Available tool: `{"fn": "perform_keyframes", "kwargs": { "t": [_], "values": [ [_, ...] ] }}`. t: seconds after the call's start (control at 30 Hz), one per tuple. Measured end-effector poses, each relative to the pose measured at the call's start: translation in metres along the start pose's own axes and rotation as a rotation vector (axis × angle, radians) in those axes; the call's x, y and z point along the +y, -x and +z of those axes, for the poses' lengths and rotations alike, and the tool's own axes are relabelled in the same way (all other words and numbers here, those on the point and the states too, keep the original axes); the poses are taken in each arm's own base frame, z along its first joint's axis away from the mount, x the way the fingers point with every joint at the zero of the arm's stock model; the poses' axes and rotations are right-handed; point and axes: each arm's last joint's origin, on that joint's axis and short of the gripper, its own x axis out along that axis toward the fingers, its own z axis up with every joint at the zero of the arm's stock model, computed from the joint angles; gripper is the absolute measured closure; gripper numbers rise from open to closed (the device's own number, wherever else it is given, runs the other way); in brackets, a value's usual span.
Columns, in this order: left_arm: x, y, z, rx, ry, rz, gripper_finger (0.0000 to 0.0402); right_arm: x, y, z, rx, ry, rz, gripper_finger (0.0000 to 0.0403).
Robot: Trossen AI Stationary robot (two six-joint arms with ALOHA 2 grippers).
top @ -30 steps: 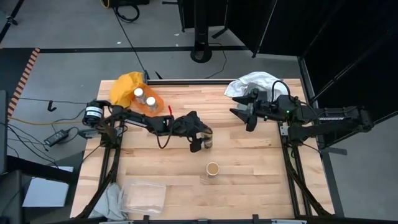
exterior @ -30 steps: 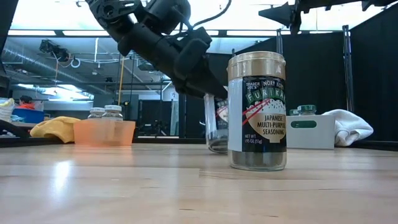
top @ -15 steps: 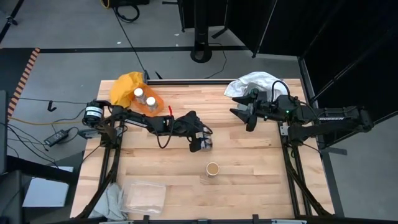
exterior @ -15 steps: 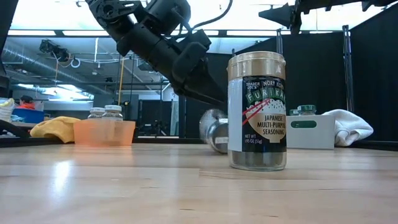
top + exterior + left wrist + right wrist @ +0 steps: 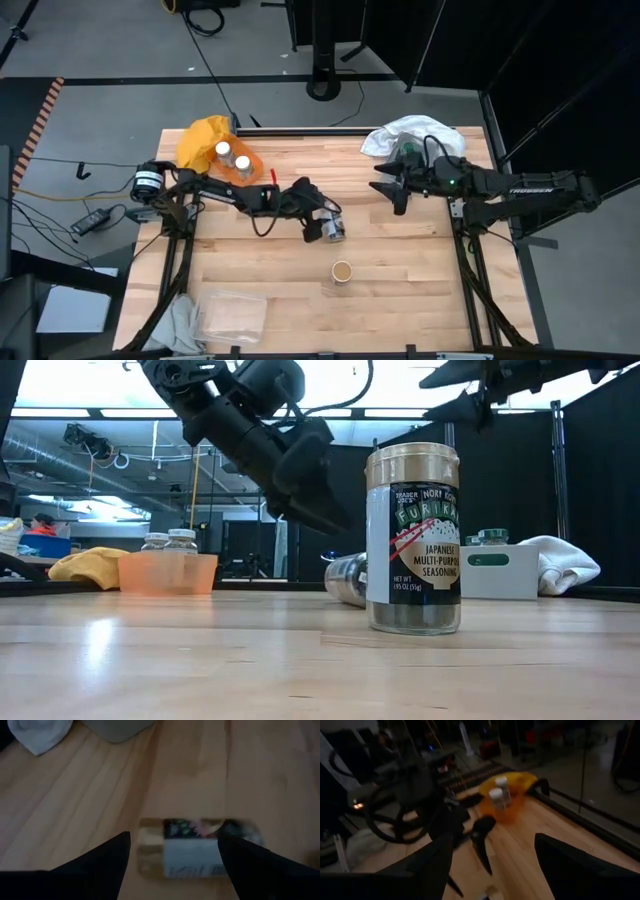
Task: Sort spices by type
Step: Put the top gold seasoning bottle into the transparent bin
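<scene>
A tan-lidded spice jar (image 5: 336, 231) lies on its side mid-table; in the left wrist view this fallen jar (image 5: 197, 849) shows lengthwise between my open fingers. My left gripper (image 5: 321, 224) hovers just above it (image 5: 346, 578) without touching. A second tan-lidded jar (image 5: 413, 538) stands upright nearer the near edge (image 5: 342, 271). Two white-lidded jars (image 5: 232, 156) stand in the orange tray (image 5: 167, 573). Green-lidded jars (image 5: 489, 537) sit in the grey tray (image 5: 498, 571). My right gripper (image 5: 384, 180) is open and held high over the table's right part.
A yellow cloth (image 5: 203, 134) lies behind the orange tray. A white cloth (image 5: 410, 129) sits at the far right by the grey tray. A clear tray (image 5: 232, 315) and a grey rag (image 5: 180, 325) occupy the near left corner. Bare wood stretches across the near right.
The jar under my left gripper stood upright; it has tipped over and now lies on its side on the table. My left gripper has stayed open and barely moved. My right gripper has tipped a little in place.
</scene>
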Motion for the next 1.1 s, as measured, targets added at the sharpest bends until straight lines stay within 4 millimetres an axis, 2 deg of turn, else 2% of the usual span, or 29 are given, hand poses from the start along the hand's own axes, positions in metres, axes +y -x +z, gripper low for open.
{"fn": "perform_keyframes", "kwargs": {
  "t": [0.13,0.2,0.3,0.4,0.5,0.63,0.83,1.0,1.1],
  "values": [
    [0.001,0.000,-0.005,0.050,-0.142,0.004,0.0096,-0.001,0.000,-0.002,0.022,-0.003,-0.008,0.0116],
    [0.002,0.000,-0.005,0.053,-0.130,-0.005,0.0096,-0.001,0.000,-0.002,0.019,-0.024,-0.014,0.0115],
    [0.009,-0.001,-0.005,0.063,0.040,0.003,0.0096,-0.004,-0.001,-0.009,0.074,-0.045,-0.081,0.0116],
    [0.019,-0.002,-0.005,0.078,0.278,0.013,0.0096,-0.009,-0.008,-0.026,0.211,-0.058,-0.171,0.0122],
    [0.026,-0.003,-0.007,0.115,0.432,-0.033,0.0096,-0.008,-0.017,-0.039,0.316,-0.046,-0.175,0.0127],
    [0.031,-0.004,-0.006,0.146,0.609,-0.093,0.0096,-0.006,-0.030,-0.049,0.359,-0.036,-0.178,0.0132],
    [0.037,-0.004,-0.006,0.197,0.825,-0.161,0.0096,-0.010,-0.049,-0.065,0.412,-0.125,-0.263,0.0135],
    [0.034,-0.004,-0.004,0.219,0.915,-0.233,0.0096,-0.012,-0.062,-0.083,0.501,-0.137,-0.281,0.0135],
    [0.034,-0.003,-0.007,0.257,0.958,-0.210,0.0096,-0.012,-0.068,-0.089,0.528,-0.143,-0.275,0.0135]
  ]
}}
